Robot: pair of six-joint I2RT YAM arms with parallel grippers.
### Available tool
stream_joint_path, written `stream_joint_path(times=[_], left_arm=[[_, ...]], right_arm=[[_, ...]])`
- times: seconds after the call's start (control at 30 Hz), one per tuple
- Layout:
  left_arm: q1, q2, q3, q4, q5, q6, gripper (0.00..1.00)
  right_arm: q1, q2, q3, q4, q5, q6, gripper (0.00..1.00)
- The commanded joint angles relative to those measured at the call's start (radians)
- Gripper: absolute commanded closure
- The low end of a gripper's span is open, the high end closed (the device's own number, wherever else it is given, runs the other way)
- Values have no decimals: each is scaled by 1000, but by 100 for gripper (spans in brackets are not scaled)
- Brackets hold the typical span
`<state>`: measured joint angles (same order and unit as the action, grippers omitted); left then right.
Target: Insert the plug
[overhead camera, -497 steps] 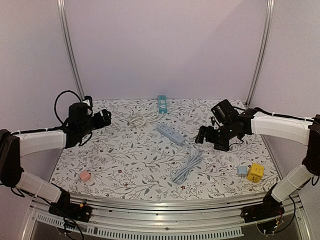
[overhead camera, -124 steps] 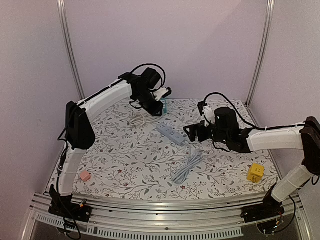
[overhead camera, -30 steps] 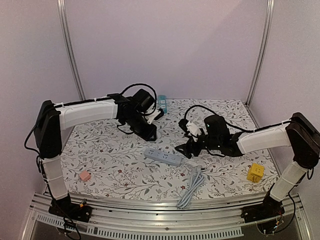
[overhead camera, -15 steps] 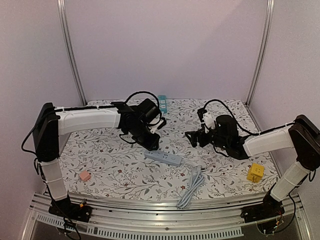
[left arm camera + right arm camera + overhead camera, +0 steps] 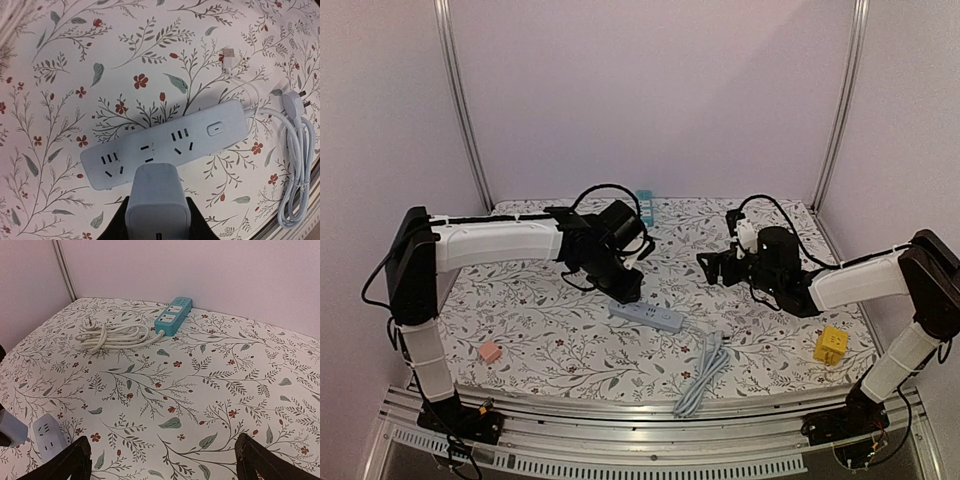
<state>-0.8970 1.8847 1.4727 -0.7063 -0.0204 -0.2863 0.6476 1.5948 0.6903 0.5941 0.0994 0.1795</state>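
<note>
No legible text, brand, number or sign in any view. White power strip [image 5: 165, 145]: plain casing, button marked only with a short dark line. White adapter [image 5: 157, 200]: blank face. Teal strip [image 5: 173, 315] at 12 o'clock of worktop, yellow cube [image 5: 831, 344] at 4 o'clock, pink block [image 5: 490, 352] at 8 o'clock: any print too small to read.

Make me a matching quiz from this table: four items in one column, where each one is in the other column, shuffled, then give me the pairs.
Items
1. teal power strip
2. yellow cube
3. pink block
4. pale blue adapter

Places
A. near-left part of the table
B. held in the left gripper
C. far edge, by the back wall
D. near-right part of the table

Pairs: 1-C, 2-D, 3-A, 4-B
</note>
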Motion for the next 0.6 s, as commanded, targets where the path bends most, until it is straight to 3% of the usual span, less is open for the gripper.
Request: stream_joint_path(times=[0.0,0.57], left_arm=[[-16,44,18,13,-22,-10,100],[-16,116,51,26,-36,-1,100]], right_arm=[[-2,-4,-20,12,4,11,1],[-3,-7,-25,9,-13,9,1]])
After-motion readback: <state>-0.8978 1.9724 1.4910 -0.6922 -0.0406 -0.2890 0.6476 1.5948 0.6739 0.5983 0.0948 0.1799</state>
